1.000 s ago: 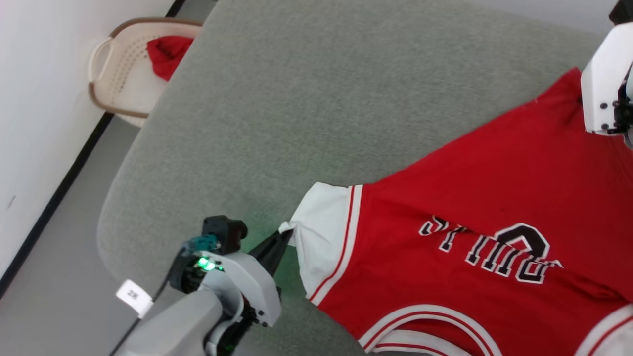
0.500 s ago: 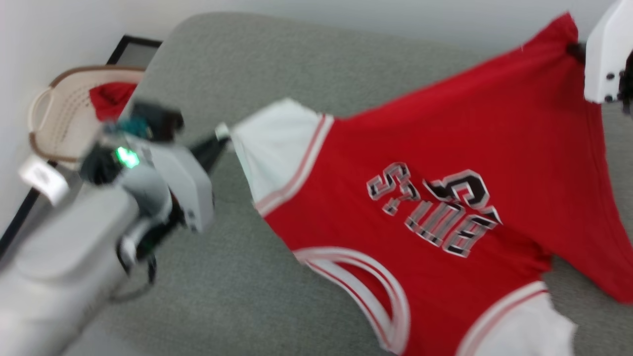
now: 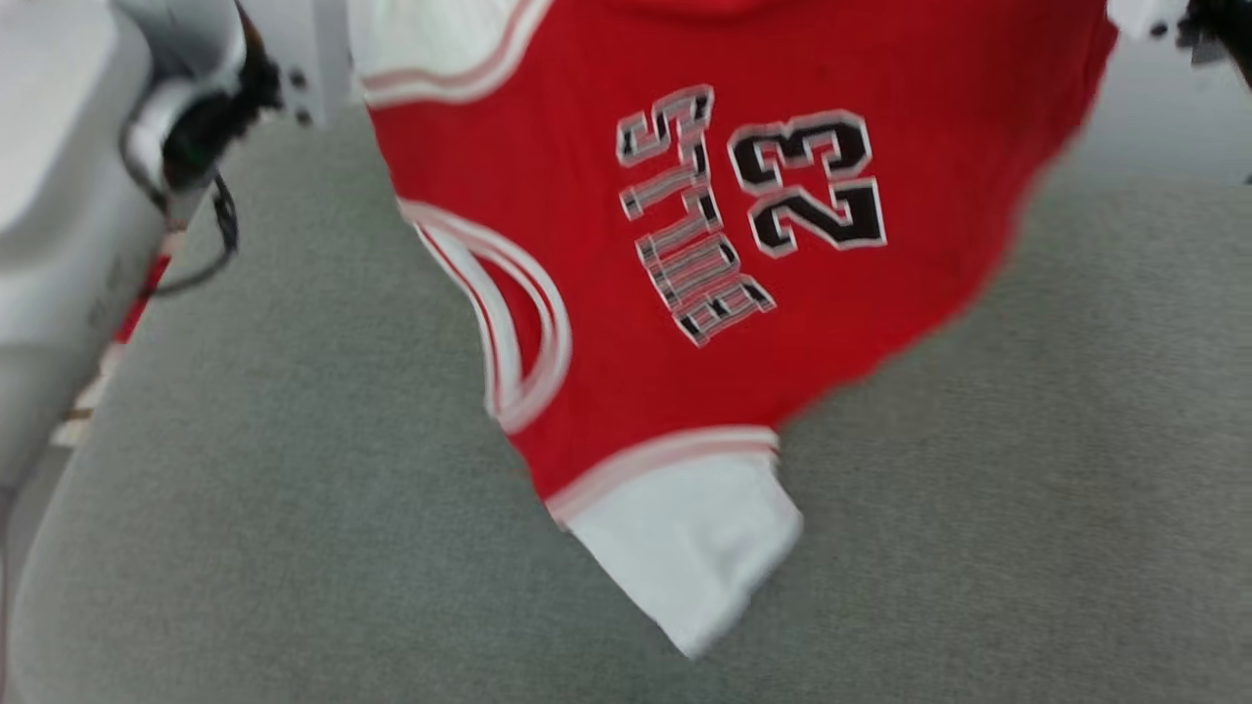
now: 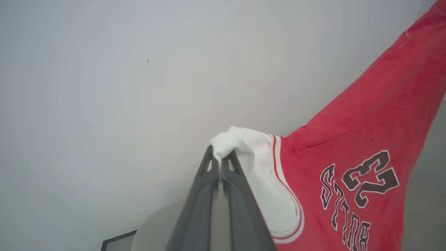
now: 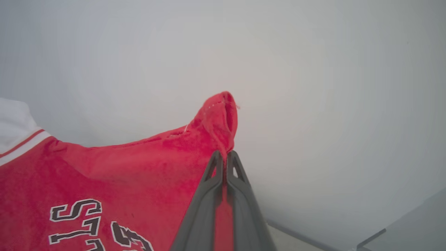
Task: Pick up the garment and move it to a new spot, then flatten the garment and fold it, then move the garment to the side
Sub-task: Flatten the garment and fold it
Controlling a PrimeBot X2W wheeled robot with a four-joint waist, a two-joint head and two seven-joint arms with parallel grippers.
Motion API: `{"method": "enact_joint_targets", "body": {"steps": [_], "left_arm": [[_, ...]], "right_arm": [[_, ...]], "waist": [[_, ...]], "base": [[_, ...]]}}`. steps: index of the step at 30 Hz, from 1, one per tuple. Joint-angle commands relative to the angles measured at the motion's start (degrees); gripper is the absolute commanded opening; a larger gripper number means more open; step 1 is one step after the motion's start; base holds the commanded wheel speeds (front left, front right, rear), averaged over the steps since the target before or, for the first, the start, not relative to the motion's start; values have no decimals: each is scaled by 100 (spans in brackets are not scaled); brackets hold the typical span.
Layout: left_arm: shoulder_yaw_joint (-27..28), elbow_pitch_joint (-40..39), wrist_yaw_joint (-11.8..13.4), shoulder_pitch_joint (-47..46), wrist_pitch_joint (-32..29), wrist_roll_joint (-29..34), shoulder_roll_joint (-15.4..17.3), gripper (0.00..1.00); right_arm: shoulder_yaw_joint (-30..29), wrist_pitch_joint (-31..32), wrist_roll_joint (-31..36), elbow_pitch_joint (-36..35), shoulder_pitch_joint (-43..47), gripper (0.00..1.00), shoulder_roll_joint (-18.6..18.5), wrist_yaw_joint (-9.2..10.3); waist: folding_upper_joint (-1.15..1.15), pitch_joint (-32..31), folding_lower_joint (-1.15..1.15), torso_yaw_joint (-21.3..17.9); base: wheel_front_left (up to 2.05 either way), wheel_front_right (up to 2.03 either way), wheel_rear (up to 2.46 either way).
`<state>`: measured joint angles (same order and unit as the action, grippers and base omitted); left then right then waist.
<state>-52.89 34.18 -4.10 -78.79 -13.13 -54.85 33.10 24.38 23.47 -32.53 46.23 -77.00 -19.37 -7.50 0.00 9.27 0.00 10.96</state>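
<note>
A grey cushion (image 3: 293, 548) is spreading across the lower part of the head view, and a pale wall (image 4: 104, 87) is standing behind both wrist views. The red shirt (image 3: 606, 293) is hanging in the air above the cushion, stretched between the two grippers with its black number (image 3: 812, 181) facing the head camera. One white sleeve (image 3: 694, 548) is dangling at its lowest point; whether it is touching the cushion cannot be told. The pale left arm (image 3: 59, 244) is rising at the left edge. The left gripper (image 4: 220, 164) is pinching the bunched edge of the other white sleeve, fingers clenched together. The right gripper (image 5: 224, 157) is clenching a red corner of the shirt.
</note>
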Motion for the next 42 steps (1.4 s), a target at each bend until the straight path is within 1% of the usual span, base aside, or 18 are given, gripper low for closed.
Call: {"method": "enact_joint_targets", "body": {"steps": [1,5,10,14,18,23,30,35,40,41,42], "left_arm": [[0,208,-45,-221,44,109,-46,0],[-24,736,-148,-711,201,278,-204,0],[-40,1338,-203,-1189,446,432,-353,0],[-26,1727,-204,-1557,693,578,-410,0],[-46,2037,-159,-1932,1022,768,-432,0],[-99,2359,-168,-2458,1452,1033,-379,0],[13,2719,-63,-3556,2170,1297,-295,0],[178,2814,110,-4455,2612,1385,-426,0],[272,2803,171,-4999,2804,1541,-553,0],[293,2781,163,-5063,2822,1568,-578,0],[293,2781,163,-5063,2822,1568,-578,0]], "right_arm": [[-92,-225,107,62,-121,0,82,2],[-266,-627,318,239,-308,0,239,2],[-347,-806,398,404,-475,0,352,2],[-341,-864,391,439,-620,0,408,2],[-436,-985,450,454,-820,0,388,2],[-558,-1282,698,466,-1158,0,447,2],[-701,-2238,1274,454,-1762,0,542,2],[-887,-2832,1656,513,-2282,0,563,2],[-1131,-3305,1961,757,-2631,0,579,2],[-1192,-3400,2027,825,-2695,0,590,2],[-1192,-3400,2027,825,-2695,0,590,2]], "waist": [[0,-173,0,-200],[0,-276,0,-323],[0,-319,0,-436],[0,-193,0,-523],[0,117,0,-607],[0,743,0,-787],[0,1827,0,-1117],[0,2716,0,-1213],[0,3532,0,-1216],[0,3664,0,-1213],[0,3664,0,-1213]], "base": [[0,0,0],[0,0,0],[0,0,0],[0,0,0],[0,0,0],[0,0,0],[0,0,0],[0,0,0],[0,0,0],[0,0,0],[0,0,0]]}}
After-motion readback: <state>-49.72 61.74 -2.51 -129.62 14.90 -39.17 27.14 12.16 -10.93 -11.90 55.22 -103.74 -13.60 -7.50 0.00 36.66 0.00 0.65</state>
